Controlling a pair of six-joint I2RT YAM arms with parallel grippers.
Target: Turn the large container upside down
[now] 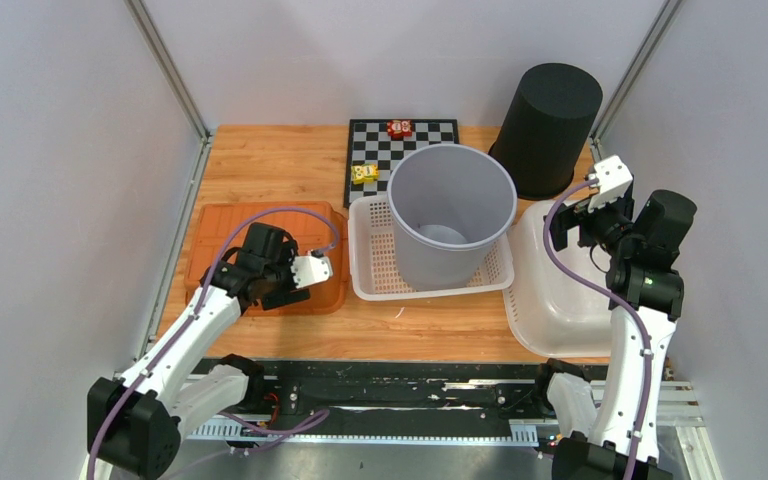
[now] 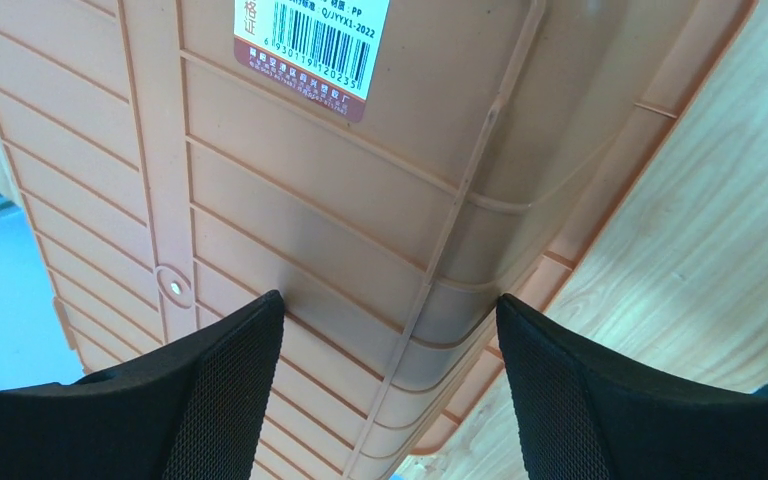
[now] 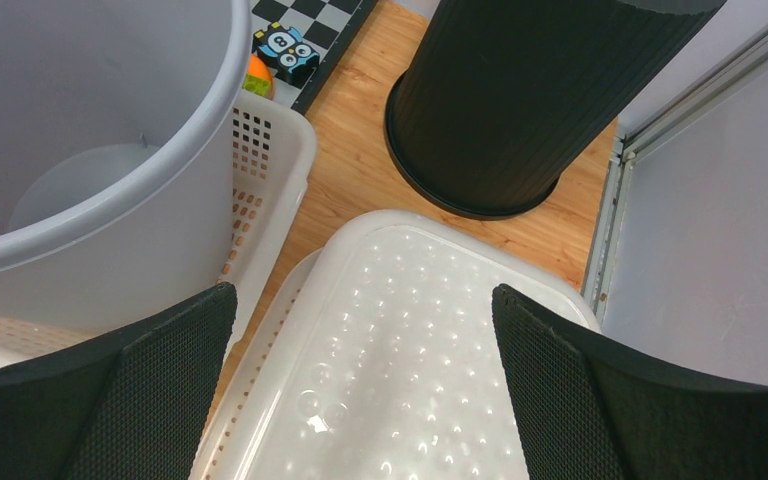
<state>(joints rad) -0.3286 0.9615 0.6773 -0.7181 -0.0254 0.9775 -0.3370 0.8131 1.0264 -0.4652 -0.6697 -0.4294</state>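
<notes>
Left arm moving, right arm still: with left pincer (image 2: 390,320) parted, empty, over the orange tray (image 1: 215,235) at 9 o'clock and right pincer (image 3: 360,320) wide open, empty, at 3, close on the upright grey container (image 1: 450,240) in the mid-desk basket (image 1: 372,250), grip its rim, lift, tip over.

- right of the grey bucket (image 1: 452,215) is tight: black bin (image 1: 550,125) at the table's (image 1: 260,160) far right corner, white tub (image 1: 550,300) just beside the basket (image 1: 375,270)
- left side: orange tray (image 1: 220,235), slim gap only
- near edge strip and far left corner are bare wood
</notes>
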